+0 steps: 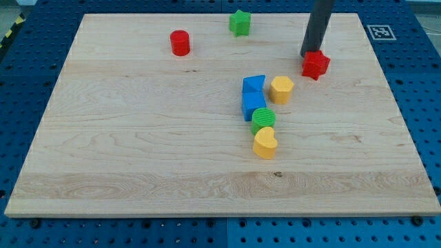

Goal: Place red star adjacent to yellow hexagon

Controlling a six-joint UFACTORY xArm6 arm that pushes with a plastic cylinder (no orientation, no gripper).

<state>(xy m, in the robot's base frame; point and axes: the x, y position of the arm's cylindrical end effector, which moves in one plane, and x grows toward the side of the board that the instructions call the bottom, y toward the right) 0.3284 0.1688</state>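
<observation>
The red star [316, 65] lies on the wooden board [138, 138] at the view's upper right. The yellow hexagon [281, 89] lies a short way down and to the left of it, with a gap between them. My tip [308, 54] is at the red star's upper left edge, touching or nearly touching it. The dark rod rises from there out of the view's top.
Two blue blocks [253, 96] stand stacked against each other left of the yellow hexagon. A green round block [263, 119] and a yellow heart [264, 143] lie below them. A red cylinder [180, 43] and a green star [240, 23] lie near the top.
</observation>
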